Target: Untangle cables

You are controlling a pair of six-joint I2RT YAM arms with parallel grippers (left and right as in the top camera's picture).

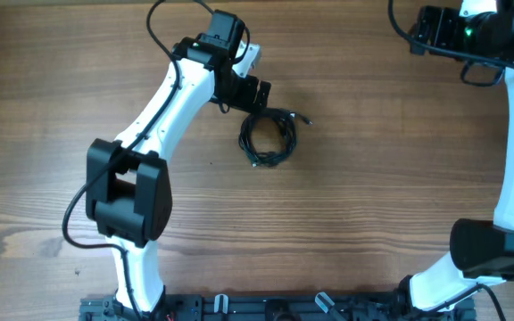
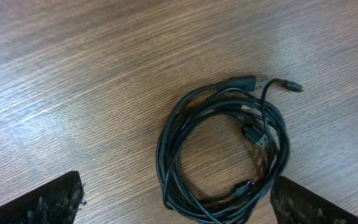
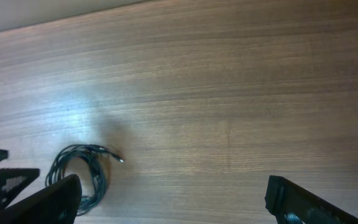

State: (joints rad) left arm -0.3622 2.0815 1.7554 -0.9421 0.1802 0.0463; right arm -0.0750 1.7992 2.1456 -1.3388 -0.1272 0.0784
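Worktop [image 1: 373, 196], middle, toward the far edge: the cables [image 2: 252, 132] are found lying in one tight coil, plug ends apparently poking out at one side. The left gripper [image 1: 250, 92], spread wide, is held over the coil with nothing pinched.

Risk: several strands may be caught together, so the whole bundle would be dragged and knots tightened.

The right gripper [image 1: 425, 28], spread and empty, is noted at the far right corner, well apart. No obstruction is seen.

A brown wood-grain tabletop [image 1: 373, 196] is showing a smooth finish, giving off a soft sheen under the light. On it, thin black rubbery-looking cables [image 2: 257, 130] are shining faintly, their small plug tips [image 2: 263, 82] glinting like metal. The white arm shells [image 1: 163, 107] are looking like smooth, glossy plastic.
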